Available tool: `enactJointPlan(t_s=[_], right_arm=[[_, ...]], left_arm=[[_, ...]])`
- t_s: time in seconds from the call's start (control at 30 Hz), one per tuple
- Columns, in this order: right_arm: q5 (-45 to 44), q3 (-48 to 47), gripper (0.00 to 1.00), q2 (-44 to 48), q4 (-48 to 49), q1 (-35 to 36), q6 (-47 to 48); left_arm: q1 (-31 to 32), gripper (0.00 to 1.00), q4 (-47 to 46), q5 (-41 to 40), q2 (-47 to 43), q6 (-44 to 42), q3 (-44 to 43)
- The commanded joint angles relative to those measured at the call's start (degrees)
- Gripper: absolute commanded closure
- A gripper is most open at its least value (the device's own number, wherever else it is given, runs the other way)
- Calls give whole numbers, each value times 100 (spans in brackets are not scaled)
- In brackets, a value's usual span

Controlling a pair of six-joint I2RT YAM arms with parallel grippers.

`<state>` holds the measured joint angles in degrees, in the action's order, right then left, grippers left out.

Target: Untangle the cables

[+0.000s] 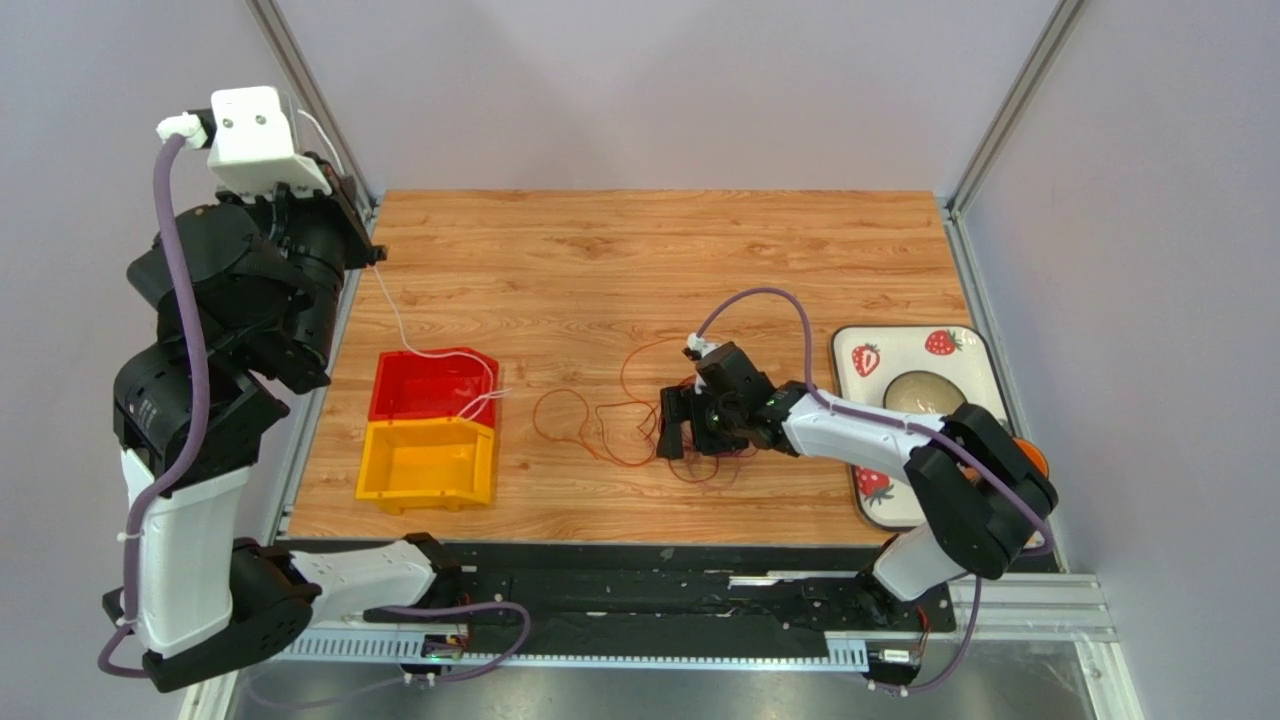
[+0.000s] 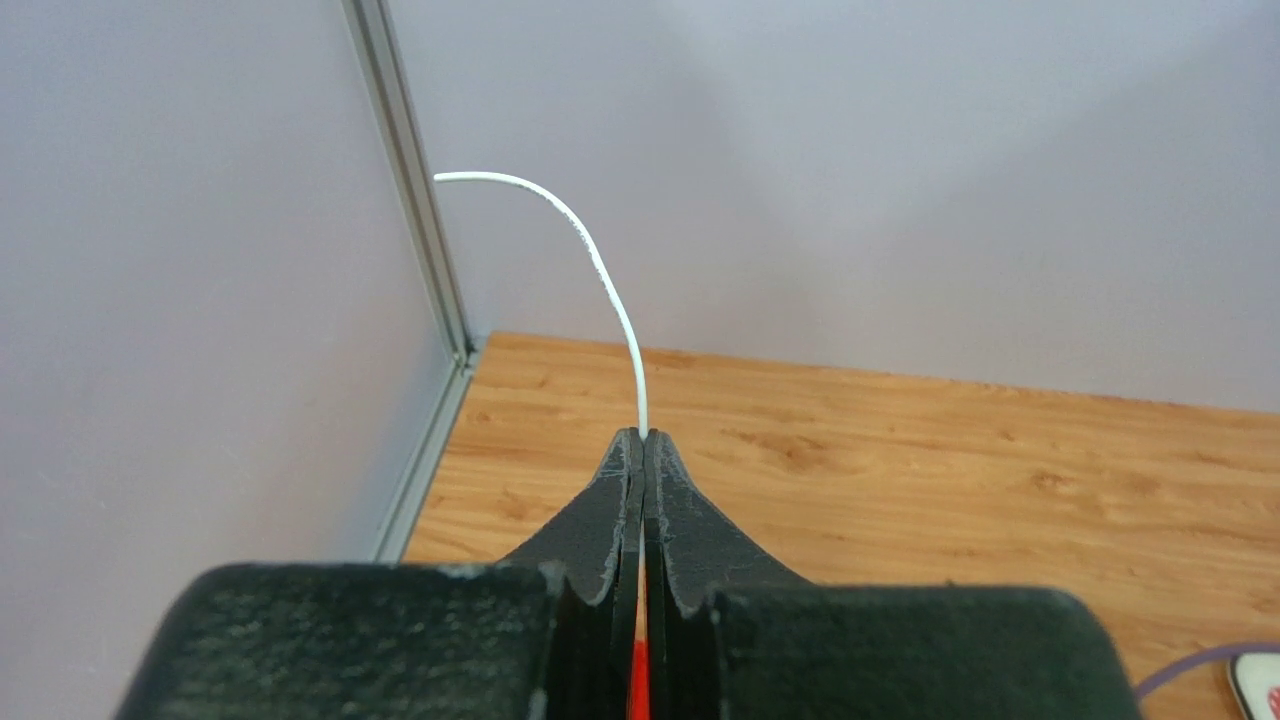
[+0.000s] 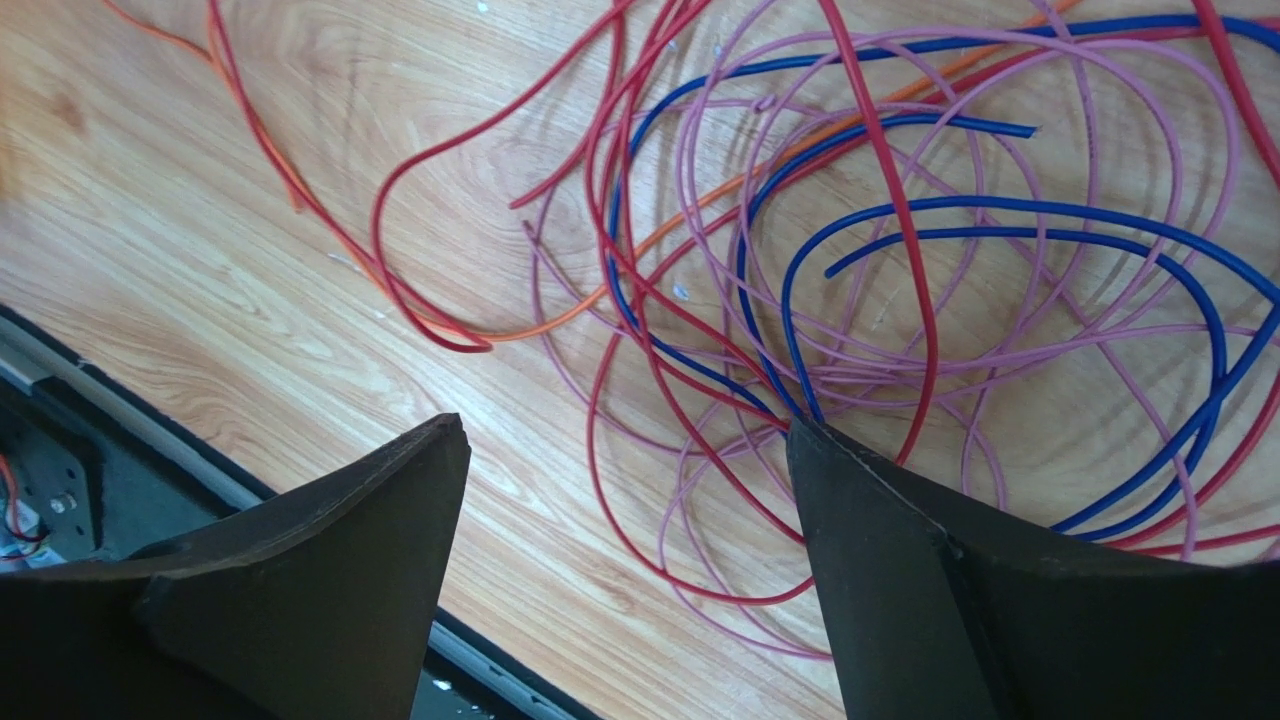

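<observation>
Left jaws pinched shut on a hair-thin white cable (image 2: 601, 285) curving upward, right jaws spread wide over the tangle of glossy red, pink, blue and orange cables (image 3: 890, 203) looping across the wood-grain bench (image 3: 181, 225), some strands lying between them.

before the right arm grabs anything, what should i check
1. left gripper shut on white cable: ok
2. white cable clear of the tangle, running to the red bin: ok
3. right gripper open over the tangle: ok
4. only one strand between its fingers: not ok, red and pink strands cross the gap
5. their height above the table: cannot tell
</observation>
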<state>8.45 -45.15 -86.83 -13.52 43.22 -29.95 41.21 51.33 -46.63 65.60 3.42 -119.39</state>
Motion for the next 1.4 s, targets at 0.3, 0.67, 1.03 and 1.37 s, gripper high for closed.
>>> enactJointPlan(t_s=[0.3,0.67,1.03,1.37], right_arm=[[-142,67,16,-335,578,11,244],[-62,41,16,-405,579,11,253],[-89,-3,16,-493,552,20,244],[-98,23,16,-484,570,20,245]], left_arm=[[-218,100,-1002,-144,419,-1142,-604],[-1737,100,-1143,1277,-302,61,1295],[-2512,100,-1170,2246,101,519,1481],[-2653,100,-1239,2633,972,423,891]])
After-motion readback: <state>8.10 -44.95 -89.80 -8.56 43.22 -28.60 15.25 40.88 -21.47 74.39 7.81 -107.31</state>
